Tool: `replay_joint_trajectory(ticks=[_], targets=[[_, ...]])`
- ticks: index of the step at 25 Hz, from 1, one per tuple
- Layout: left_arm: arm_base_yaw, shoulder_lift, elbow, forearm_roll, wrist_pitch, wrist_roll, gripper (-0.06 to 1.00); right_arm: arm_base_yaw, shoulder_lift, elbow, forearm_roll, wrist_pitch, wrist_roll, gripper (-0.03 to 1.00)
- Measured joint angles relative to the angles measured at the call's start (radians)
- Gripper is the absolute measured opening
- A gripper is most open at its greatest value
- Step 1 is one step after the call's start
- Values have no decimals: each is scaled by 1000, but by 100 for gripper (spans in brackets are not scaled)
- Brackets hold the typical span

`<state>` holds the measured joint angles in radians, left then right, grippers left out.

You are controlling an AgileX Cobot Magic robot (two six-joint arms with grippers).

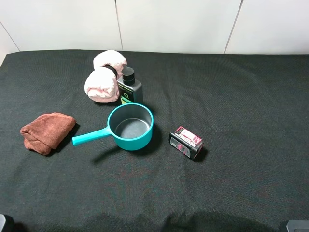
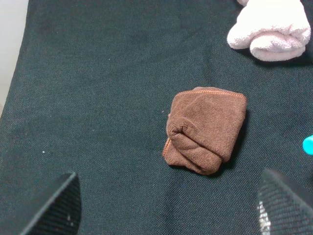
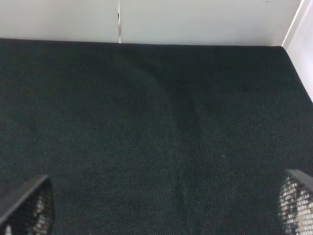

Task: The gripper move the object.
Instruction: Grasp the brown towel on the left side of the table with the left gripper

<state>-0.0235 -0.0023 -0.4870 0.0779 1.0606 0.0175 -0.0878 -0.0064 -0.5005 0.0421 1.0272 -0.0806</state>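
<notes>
1. At the far left of the black cloth-covered table (image 1: 241, 96) lies the small, lumpy rust-brown terry cloth rag (image 1: 47, 131). It is folded on itself and nothing is touching it. This is the thing you are to move.
2. The black, ribbed two-finger left claw (image 2: 168, 205) hangs above the table with its jaws wide apart and nothing between them. The rag (image 2: 205, 129) sits ahead of the fingertips, not yet between them. I judge you are on the approach, with the grasp not yet begun. The next move calls for bringing the claw forward and down until its fingers straddle the rag, then closing. It looks soft, so bite into the thick rolled fold, not a loose edge.
3. Further right, toward the back, is the pale pink rolled terry towel (image 1: 104, 77) (not your target). The black bottle with a green label (image 1: 129, 86) stands upright just beside it. Its cap is on, and what it holds cannot be seen.
4. In front of the bottle is the teal round saucepan (image 1: 133, 141). Its dark grey inside is empty. Its long handle points toward the rag, with the tip near it but apart, so mind it on the lift.
5. Right of the pan lies a small black box with a pink label (image 1: 186, 142). Its contents cannot be told.
6. The black, ribbed right claw (image 3: 161, 203) has its jaws spread apart over bare table and holds nothing.
</notes>
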Motion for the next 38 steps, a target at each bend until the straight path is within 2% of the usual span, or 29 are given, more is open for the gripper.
replay_joint_trajectory(ticks=[38], targets=[[0,0,0,0,0,0,77,0,0,0,0,0,0,69]])
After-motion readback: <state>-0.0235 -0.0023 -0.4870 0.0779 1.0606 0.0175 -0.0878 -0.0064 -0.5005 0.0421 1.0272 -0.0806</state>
